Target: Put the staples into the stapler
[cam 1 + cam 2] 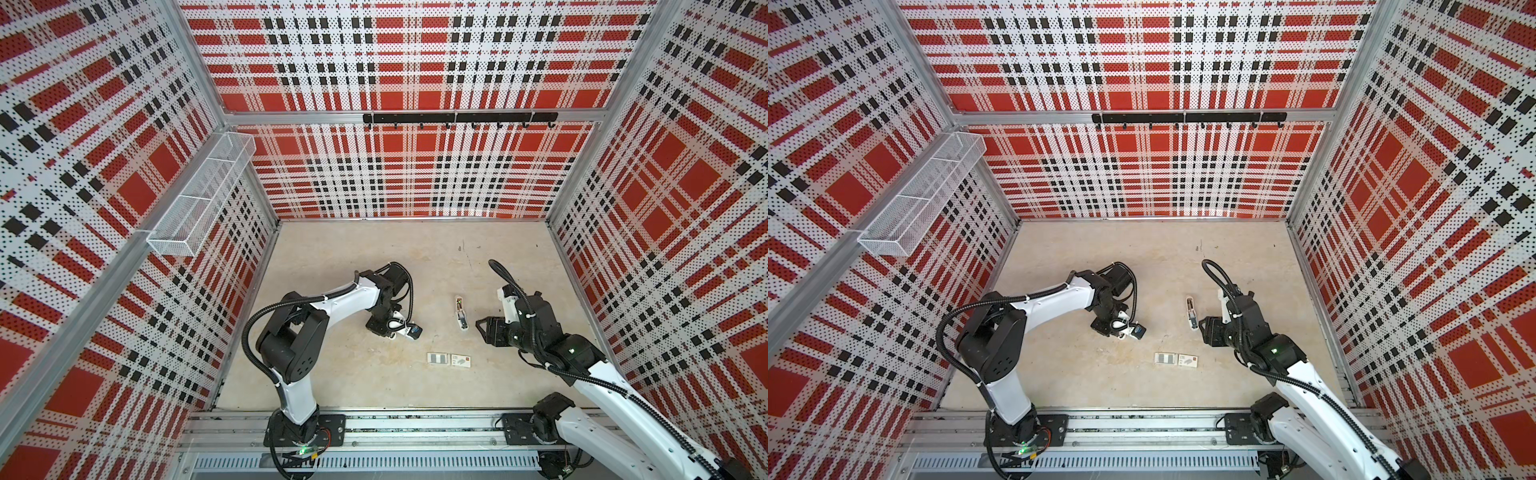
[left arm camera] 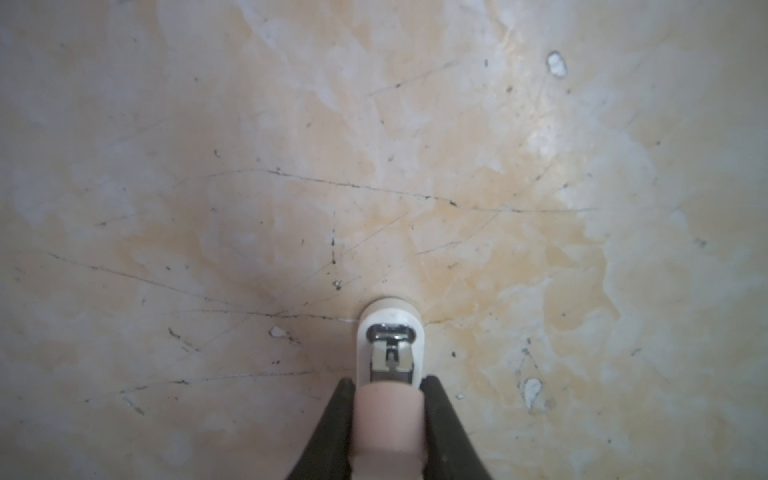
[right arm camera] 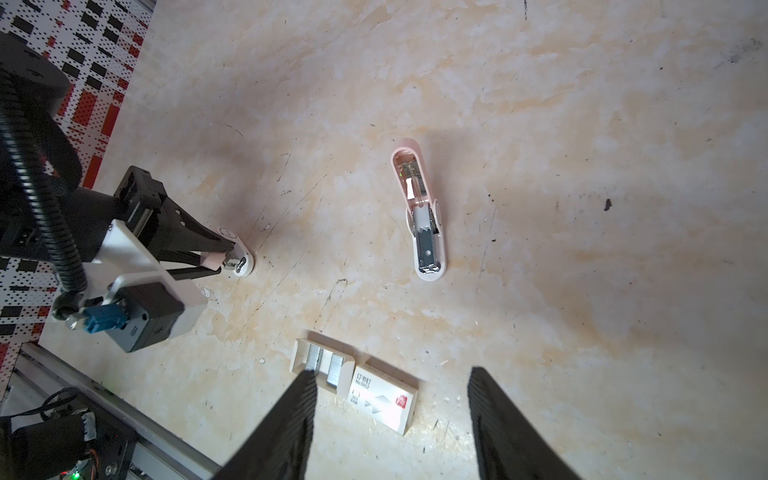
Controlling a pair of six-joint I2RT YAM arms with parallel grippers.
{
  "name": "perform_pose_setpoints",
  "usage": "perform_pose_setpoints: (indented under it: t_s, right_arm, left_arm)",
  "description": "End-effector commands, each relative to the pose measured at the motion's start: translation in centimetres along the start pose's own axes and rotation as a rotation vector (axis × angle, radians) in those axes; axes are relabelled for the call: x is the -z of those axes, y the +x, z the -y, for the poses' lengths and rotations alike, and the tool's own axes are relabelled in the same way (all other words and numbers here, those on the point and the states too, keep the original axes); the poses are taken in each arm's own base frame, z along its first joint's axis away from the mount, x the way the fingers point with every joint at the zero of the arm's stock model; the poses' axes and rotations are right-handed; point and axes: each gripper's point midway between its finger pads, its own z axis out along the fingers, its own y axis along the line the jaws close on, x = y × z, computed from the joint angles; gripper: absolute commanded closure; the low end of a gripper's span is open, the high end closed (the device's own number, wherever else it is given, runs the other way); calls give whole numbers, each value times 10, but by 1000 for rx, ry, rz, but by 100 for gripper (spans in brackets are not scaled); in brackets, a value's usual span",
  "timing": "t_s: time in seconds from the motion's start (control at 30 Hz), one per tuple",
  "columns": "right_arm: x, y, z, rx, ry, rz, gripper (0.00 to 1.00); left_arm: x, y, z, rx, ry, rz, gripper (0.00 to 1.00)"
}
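— Pink plastic between the fingers of your left gripper (image 2: 388,386): what is it?
— My left gripper is pressed together on a small stapler (image 2: 390,332), one black finger (image 2: 332,419) on each flank of the pink casing. White nose and metal mouth point at the marbled tabletop (image 2: 208,166); contact I cannot confirm.
— Right gripper (image 3: 390,374)?
— Spread, holding nothing, hanging clear of the tabletop.
— Location of the staples (image 3: 313,358)?
— Two grey strips lie in a white cardboard tray (image 3: 297,353), drawn out of its printed sleeve (image 3: 382,399) and touching the sleeve's end. Both lie flat near the front edge, between my two arms; in the right wrist view one of my spread fingers (image 3: 291,415) overlaps the tray's edge.
— Second stapler?
— An opened stapler (image 1: 460,313) lies folded out flat at mid-table, magazine channel up, apart from the tray and near my right gripper in both top views.
— Room to move?
— Open tabletop lies on every side of each item, widest toward the back; the plaid walls (image 1: 415,166) stand well apart from both grippers.
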Motion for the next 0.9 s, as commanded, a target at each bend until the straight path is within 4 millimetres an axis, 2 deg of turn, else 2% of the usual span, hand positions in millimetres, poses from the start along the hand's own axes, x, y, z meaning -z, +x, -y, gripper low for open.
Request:
perform_pose_setpoints:
  t_s: [0.0,0.07,0.1,0.23,0.57,0.73,0.87]
  right_arm:
    - [-5,-2,-3,-2,-20,11,39]
    - [-8,-2,-5,-3,-31,3,39]
    - [-10,-1,-6,-5,-34,-4,39]
    - [-17,-1,-14,-13,-74,-25,39]
    - [-35,-15,-53,-52,-274,-29,40]
    - [-47,-23,-72,-71,-377,-30,41]
    - [-55,-19,-83,-77,-437,-79,42]
  left_arm:
    - [8,1,2,-53,-20,-4,87]
    - [9,0,1,-37,-24,-2,98]
    - [11,-1,-1,-23,-31,3,100]
    - [24,-10,-9,43,-56,41,100]
    - [85,-49,-54,282,-196,216,100]
    - [99,-62,-67,339,-264,252,100]
    - [100,-76,-66,351,-262,269,100]
